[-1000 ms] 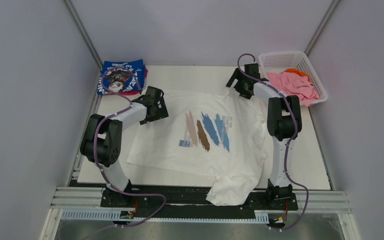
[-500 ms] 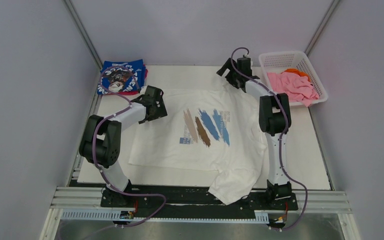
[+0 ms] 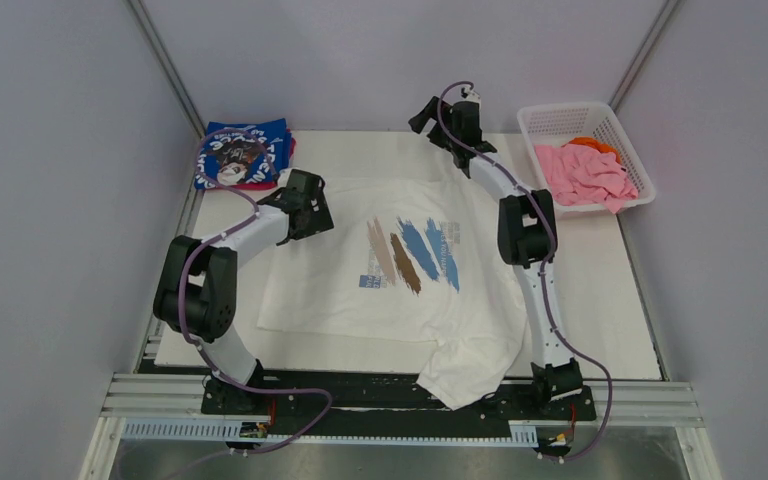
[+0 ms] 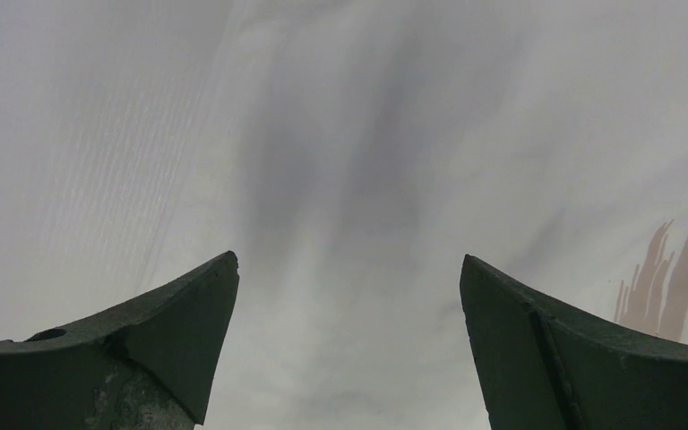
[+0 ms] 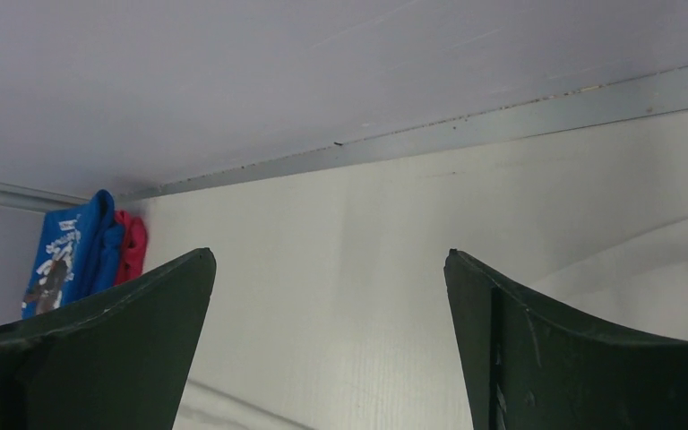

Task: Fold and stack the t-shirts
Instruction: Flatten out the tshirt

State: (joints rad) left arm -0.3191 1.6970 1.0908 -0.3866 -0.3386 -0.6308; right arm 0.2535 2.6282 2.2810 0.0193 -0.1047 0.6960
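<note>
A white t-shirt (image 3: 400, 280) with brown and blue streaks lies spread on the table, its lower right part bunched and hanging over the near edge. My left gripper (image 3: 312, 212) is open, low over the shirt's left edge; its wrist view shows white cloth (image 4: 349, 179) between the jaws. My right gripper (image 3: 430, 115) is open and empty, raised over the table's far edge, pointing left. A folded royal-blue t-shirt (image 3: 242, 152) lies on a pink one at the far left, also in the right wrist view (image 5: 72, 255). Pink (image 3: 585, 172) and orange (image 3: 588, 142) tees lie in the basket.
The white lattice basket (image 3: 560, 118) stands at the far right corner. Grey walls enclose the table on three sides. The table's white surface (image 3: 370, 150) shows along the far side and at the right (image 3: 610, 300). A black rail (image 3: 360, 385) runs along the near edge.
My right gripper has lifted off the shirt's far right part and swung left and farther back toward the wall. The shirt has barely moved. My left gripper has barely moved.
</note>
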